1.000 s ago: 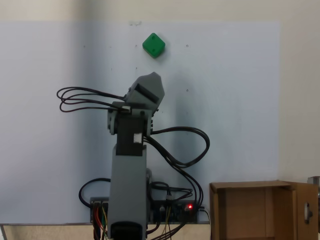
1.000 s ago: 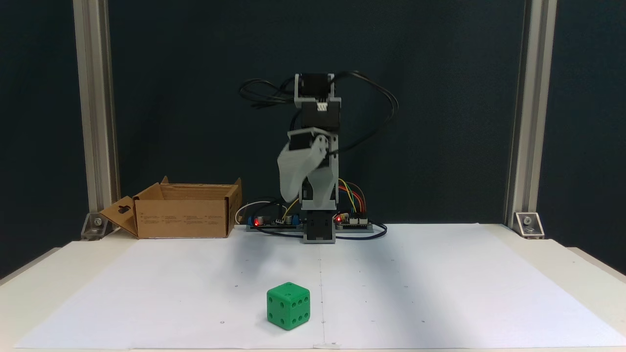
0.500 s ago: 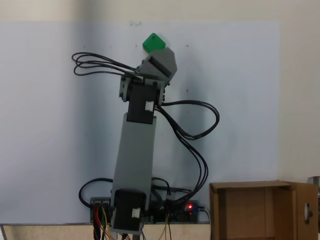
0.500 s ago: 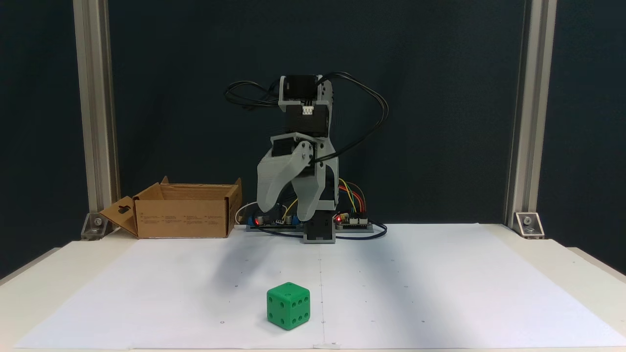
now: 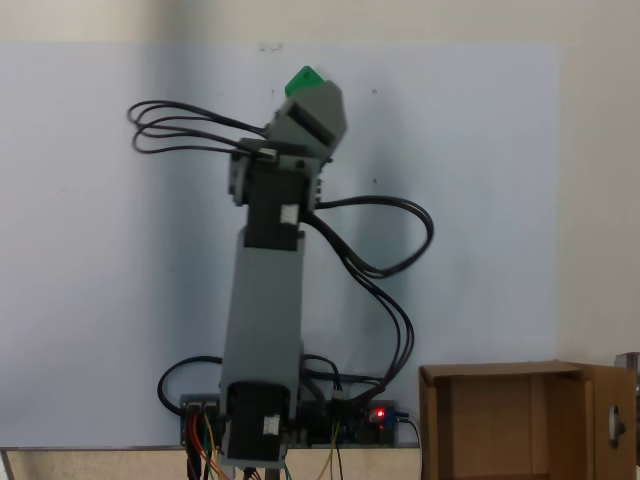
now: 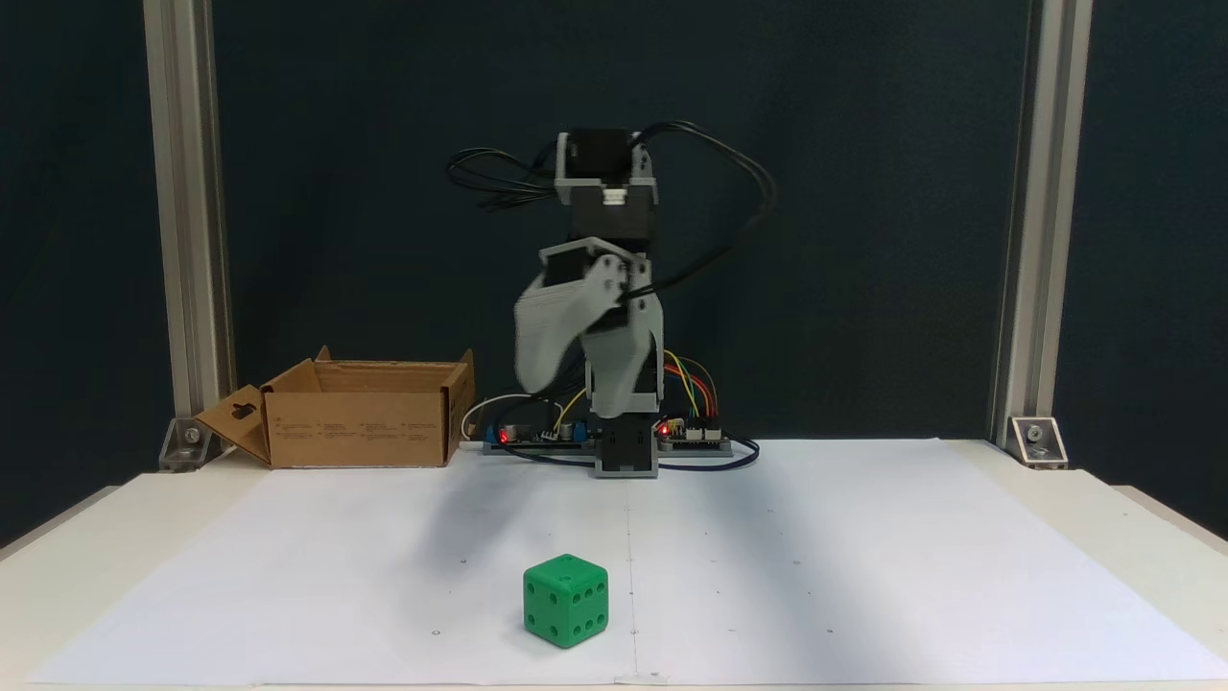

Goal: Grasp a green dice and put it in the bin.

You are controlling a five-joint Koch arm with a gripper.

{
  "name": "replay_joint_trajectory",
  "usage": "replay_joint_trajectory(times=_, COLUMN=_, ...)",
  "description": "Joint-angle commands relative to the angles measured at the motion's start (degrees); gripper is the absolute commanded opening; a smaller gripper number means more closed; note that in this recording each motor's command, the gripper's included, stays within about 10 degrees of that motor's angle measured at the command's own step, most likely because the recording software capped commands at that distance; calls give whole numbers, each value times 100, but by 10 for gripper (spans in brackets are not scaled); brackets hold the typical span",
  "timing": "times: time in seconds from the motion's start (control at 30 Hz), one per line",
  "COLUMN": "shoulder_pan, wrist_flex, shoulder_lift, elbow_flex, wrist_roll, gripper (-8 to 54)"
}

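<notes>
Hovering with my gripper (image 6: 571,389) only slightly open and empty, high above the green dice (image 6: 566,601) sitting near the paper's front edge, well apart from the cardboard bin (image 6: 360,415), I fear an off-centre descent nudging the dice away.

A white paper sheet (image 6: 863,557) covers most of the worktop (image 6: 1151,518), and its pale edge shows at both sides. Small dots and a thin line mark the sheet. Two metal posts (image 6: 182,221) stand at the back corners, each fixed with a bracket (image 6: 1036,441). A dark backdrop (image 6: 883,192) hangs behind them. Circuit boards (image 6: 696,434) with red lights and coloured wires (image 6: 693,379) lie at the back edge of the sheet
</notes>
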Motion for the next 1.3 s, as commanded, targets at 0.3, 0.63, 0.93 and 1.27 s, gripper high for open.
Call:
replay_joint_trajectory(times=0.3, shoulder_pan=-352, wrist_flex=-888, shoulder_lift=-712, elbow_flex=-510, wrist_roll=606, gripper=373)
replay_joint_trajectory(times=0.63, shoulder_pan=-97, wrist_flex=-1090, shoulder_lift=-1028, elbow_flex=-519, wrist_roll=606, gripper=373)
replay_joint_trajectory(times=0.93, shoulder_pan=-18, wrist_flex=-1002, shoulder_lift=-1046, elbow_flex=-519, wrist_roll=598, gripper=373)
replay_joint_trajectory(times=1.27, shoulder_pan=141, wrist_flex=-853, shoulder_lift=-993, elbow_flex=-914, wrist_roll=589, gripper=317)
